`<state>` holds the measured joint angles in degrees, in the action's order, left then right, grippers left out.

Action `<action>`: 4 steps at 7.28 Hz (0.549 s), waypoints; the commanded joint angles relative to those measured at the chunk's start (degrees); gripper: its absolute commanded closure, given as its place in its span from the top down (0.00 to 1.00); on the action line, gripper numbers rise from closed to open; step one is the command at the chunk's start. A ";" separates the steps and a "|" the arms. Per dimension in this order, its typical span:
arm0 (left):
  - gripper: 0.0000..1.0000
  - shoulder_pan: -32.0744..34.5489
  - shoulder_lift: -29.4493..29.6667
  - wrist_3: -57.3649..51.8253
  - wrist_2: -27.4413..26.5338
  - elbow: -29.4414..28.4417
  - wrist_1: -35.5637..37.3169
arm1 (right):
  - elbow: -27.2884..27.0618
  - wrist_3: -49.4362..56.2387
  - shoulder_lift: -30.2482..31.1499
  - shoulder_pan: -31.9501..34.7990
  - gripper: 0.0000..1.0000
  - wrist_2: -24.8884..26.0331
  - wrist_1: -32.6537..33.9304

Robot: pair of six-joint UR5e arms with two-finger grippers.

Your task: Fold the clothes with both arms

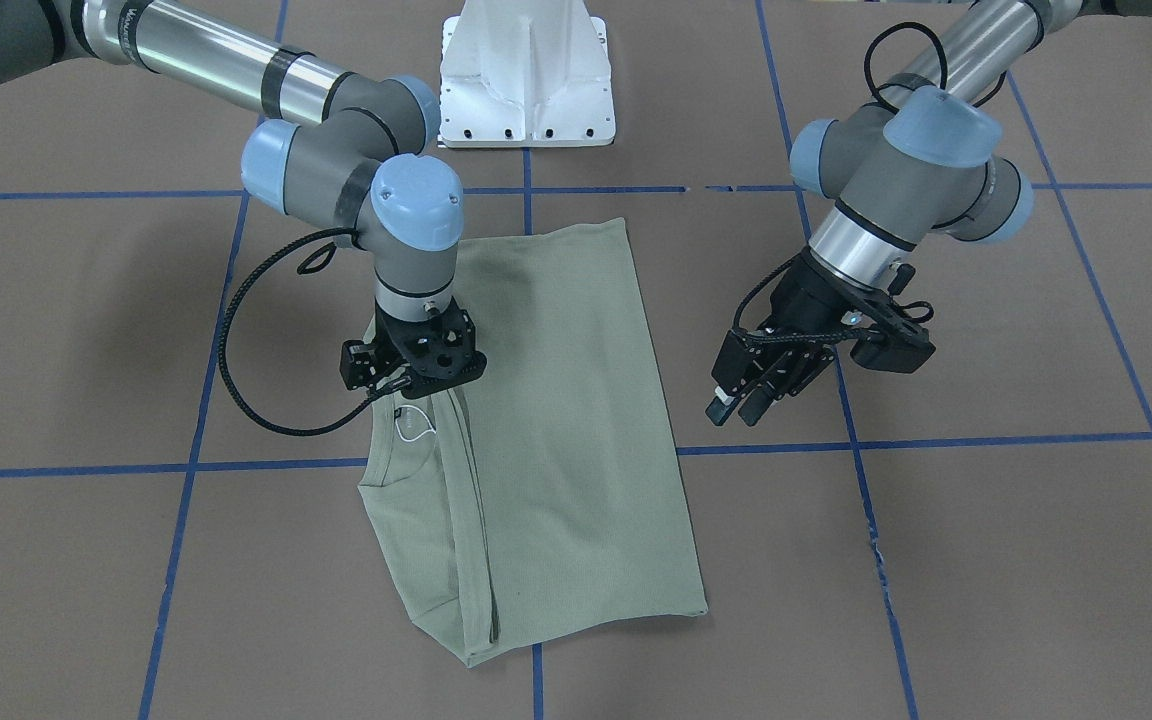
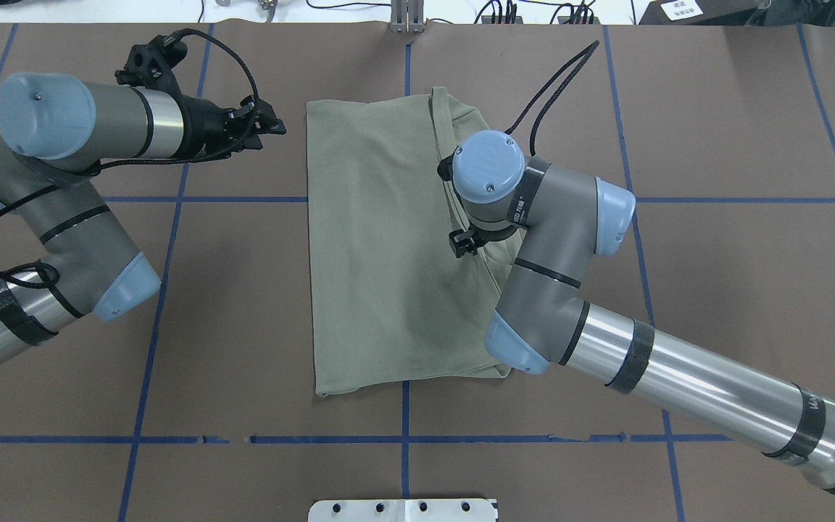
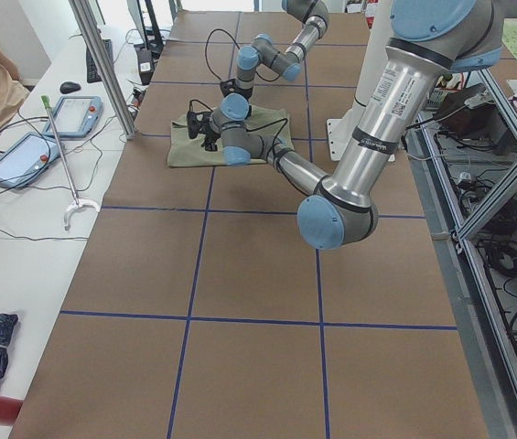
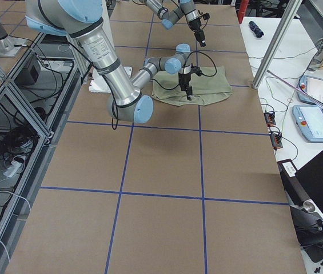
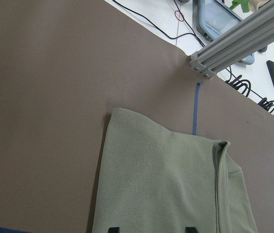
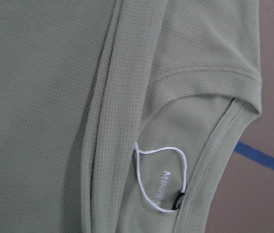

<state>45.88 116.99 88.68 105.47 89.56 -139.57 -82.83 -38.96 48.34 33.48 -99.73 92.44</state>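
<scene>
1. Right, the brown table point(image 1: 936, 600), gridded with blue tape lines point(image 1: 936, 440), spreads out ahead of the white pedestal point(image 1: 526, 80).
2. The right arm point(image 2: 678, 377) sweeps out from the pedestal's right side and bends its wrist straight down over the cloth.
3. The left arm point(image 2: 77, 239) comes out on the pedestal's left side, elbow folded, forearm pointing inward above bare table.
4. And there's the shirt point(image 1: 556, 400), pale sage green, lying on the table straight out in front of the pedestal. It's folded into one long panel, with a narrow lengthwise fold along its right edge.
5. The right gripper point(image 1: 414, 392) hangs right down at the shirt's right edge, at the half farther from the pedestal. It's gripping nothing, though how far its fingers are open, I can't tell.
6. The left gripper point(image 1: 733, 412) hangs out to the pedestal's left, clear of the shirt. Its fingers are spread apart and it's holding nothing.
7. The ribbed neck point(image 6: 209, 80) sits midway along the shirt's right edge.
8. A white loop point(image 6: 161, 179) lies inside that neck opening.
</scene>
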 commanded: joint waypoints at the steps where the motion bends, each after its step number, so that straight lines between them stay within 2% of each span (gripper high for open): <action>1: 0.55 0.00 0.00 0.00 0.00 0.18 0.00 | 0.22 5.18 3.66 3.59 1.00 -0.64 -0.59; 2: 0.55 0.08 0.00 0.00 0.00 0.18 0.00 | -2.57 9.47 8.39 6.31 1.00 -4.29 -3.90; 4: 0.54 0.26 0.08 0.00 1.48 0.53 0.00 | -2.25 8.91 6.09 6.86 1.00 -5.82 -3.58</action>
<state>46.01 117.03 88.68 105.98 89.86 -139.53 -85.04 -30.41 55.26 39.75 -104.60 89.15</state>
